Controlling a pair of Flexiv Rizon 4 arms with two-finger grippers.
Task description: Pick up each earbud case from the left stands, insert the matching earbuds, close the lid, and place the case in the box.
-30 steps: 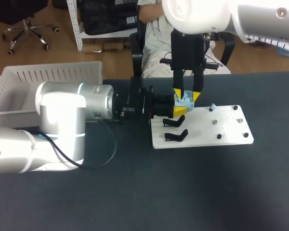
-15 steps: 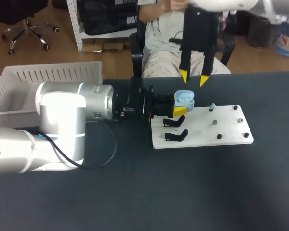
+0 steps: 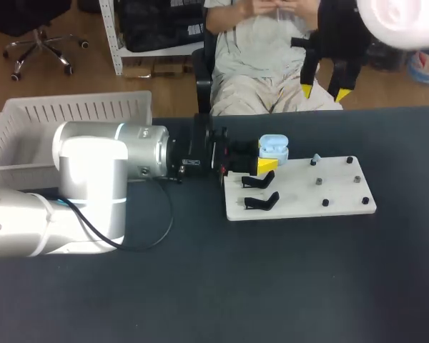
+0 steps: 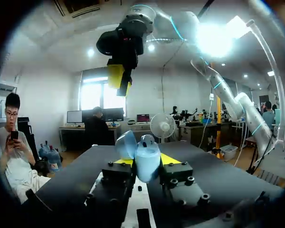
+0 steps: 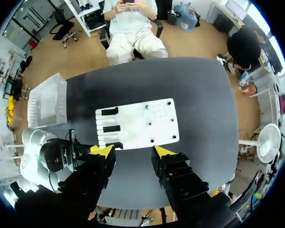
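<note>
Earbud case (image 3: 274, 148), pale blue with its lid tipped open, sits pinched between the yellow tips of your left gripper (image 3: 267, 161), at the far left corner of the white board (image 3: 336, 194). Your right gripper (image 3: 324, 91) hangs high over the table's far side (fingers spread, nothing in them). The white box (image 3: 28, 118) stands well off to the left.
</note>
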